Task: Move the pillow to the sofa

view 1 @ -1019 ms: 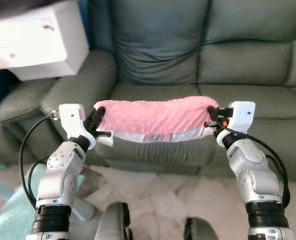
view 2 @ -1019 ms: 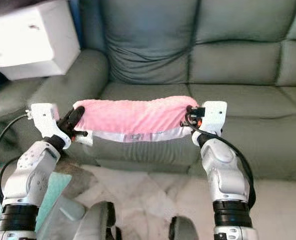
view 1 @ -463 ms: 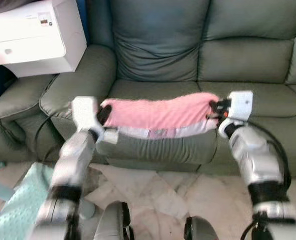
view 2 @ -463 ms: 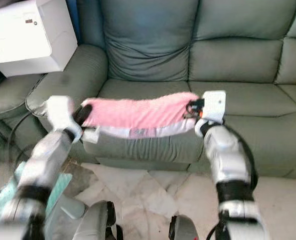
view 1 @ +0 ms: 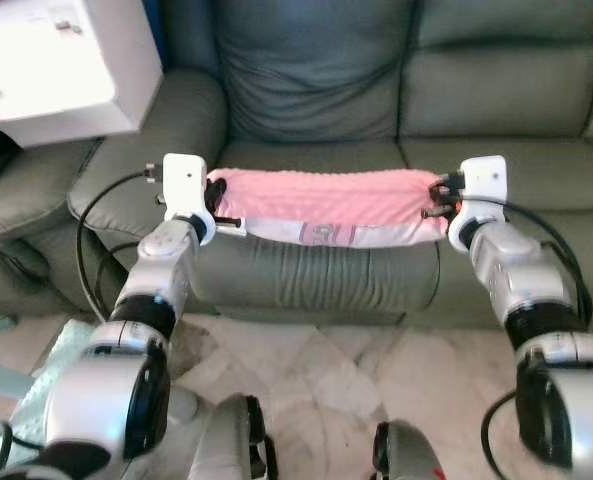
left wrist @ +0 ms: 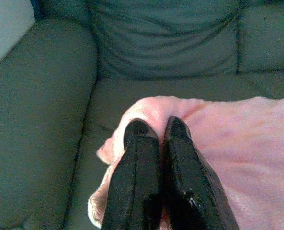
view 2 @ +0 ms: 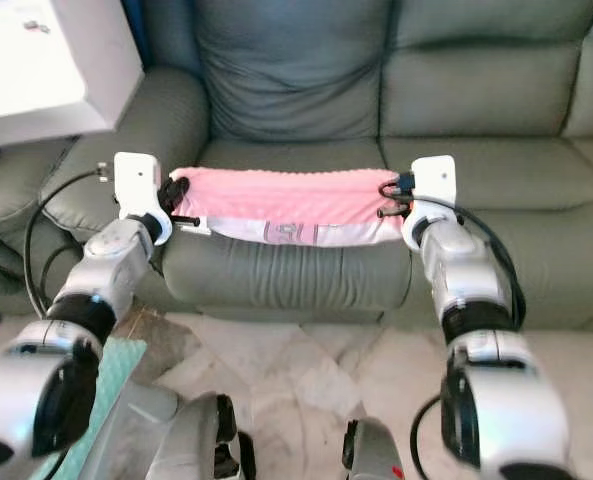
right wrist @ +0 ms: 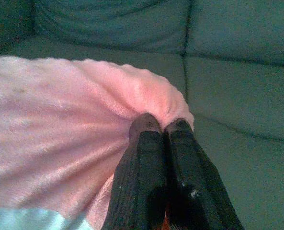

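A pink fuzzy pillow (view 1: 326, 198) with a white printed lower edge is stretched between my two grippers over the front of the grey-green sofa's seat cushion (view 1: 316, 268). My left gripper (view 1: 212, 200) is shut on the pillow's left corner (left wrist: 146, 112), its black fingers (left wrist: 137, 172) pressed together on the fabric. On the pillow's right corner (right wrist: 175, 103) my right gripper (view 1: 438, 198) is shut, fingers (right wrist: 146, 163) closed tight. Whether the pillow rests on the seat or hangs just above it I cannot tell.
The sofa's padded armrest (view 1: 141, 150) is at the left, its back cushions (view 1: 306, 60) behind. A white box-like cabinet (view 1: 46, 60) stands at the upper left. Pale tiled floor (view 1: 316, 370) lies before the sofa, with a teal cloth (view 1: 36, 390) at the lower left.
Both arms have reached forward, carrying the pillow from in front of the seat edge to over the seat cushion. The camera has stayed about as far from the sofa.
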You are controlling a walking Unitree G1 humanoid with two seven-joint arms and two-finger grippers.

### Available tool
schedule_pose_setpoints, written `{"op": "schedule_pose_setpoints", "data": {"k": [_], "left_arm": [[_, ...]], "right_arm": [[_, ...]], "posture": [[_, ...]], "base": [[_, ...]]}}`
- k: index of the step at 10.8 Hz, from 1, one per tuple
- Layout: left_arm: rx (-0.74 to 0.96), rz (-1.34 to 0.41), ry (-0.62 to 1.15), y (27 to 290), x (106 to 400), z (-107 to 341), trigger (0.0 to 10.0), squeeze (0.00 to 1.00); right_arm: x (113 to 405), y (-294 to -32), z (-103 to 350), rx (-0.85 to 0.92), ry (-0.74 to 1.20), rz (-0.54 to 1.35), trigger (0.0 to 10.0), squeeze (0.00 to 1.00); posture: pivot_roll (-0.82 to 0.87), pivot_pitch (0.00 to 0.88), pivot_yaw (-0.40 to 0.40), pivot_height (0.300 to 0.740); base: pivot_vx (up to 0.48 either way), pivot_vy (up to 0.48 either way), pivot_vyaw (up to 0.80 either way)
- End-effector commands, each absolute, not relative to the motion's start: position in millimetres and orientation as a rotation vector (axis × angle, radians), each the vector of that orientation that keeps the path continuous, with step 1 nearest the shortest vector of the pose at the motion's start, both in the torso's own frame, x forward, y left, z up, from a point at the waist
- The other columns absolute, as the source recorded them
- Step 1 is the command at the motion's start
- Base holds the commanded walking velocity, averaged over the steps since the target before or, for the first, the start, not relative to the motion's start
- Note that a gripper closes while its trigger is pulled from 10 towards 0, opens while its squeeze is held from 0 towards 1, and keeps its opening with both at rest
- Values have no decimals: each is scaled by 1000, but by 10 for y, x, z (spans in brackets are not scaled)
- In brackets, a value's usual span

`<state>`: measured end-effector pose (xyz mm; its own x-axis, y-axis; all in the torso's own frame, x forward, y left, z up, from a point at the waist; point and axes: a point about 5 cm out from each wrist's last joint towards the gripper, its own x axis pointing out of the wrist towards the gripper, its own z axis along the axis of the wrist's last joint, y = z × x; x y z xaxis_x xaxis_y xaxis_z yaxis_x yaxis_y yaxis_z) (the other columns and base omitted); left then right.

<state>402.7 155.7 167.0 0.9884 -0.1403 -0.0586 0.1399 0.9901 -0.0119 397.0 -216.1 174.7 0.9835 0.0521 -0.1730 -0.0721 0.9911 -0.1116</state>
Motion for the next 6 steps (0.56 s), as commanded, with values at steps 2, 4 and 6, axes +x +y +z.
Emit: {"op": "schedule_pose_setpoints", "data": {"k": [2, 4, 6], "left_arm": [[-29, -93, 8, 1604, 4090, 1835, 10000, 0], [-115, -101, -62, 1589, 4113, 1970, 10000, 0], [-124, -133, -131, 1595, 4104, 2057, 10000, 0]], "right_arm": [[4031, -2230, 1913, -135, 117, 22, 10000, 0], [4054, -2151, 2044, -126, 17, 57, 10000, 0], [4057, -2109, 2066, -85, -11, 74, 10000, 0]], "posture": [[-99, 238, 67, 645], [-95, 225, 62, 645], [-88, 208, 59, 645]], "base": [[0, 0, 0], [0, 0, 0], [0, 0, 0]]}}
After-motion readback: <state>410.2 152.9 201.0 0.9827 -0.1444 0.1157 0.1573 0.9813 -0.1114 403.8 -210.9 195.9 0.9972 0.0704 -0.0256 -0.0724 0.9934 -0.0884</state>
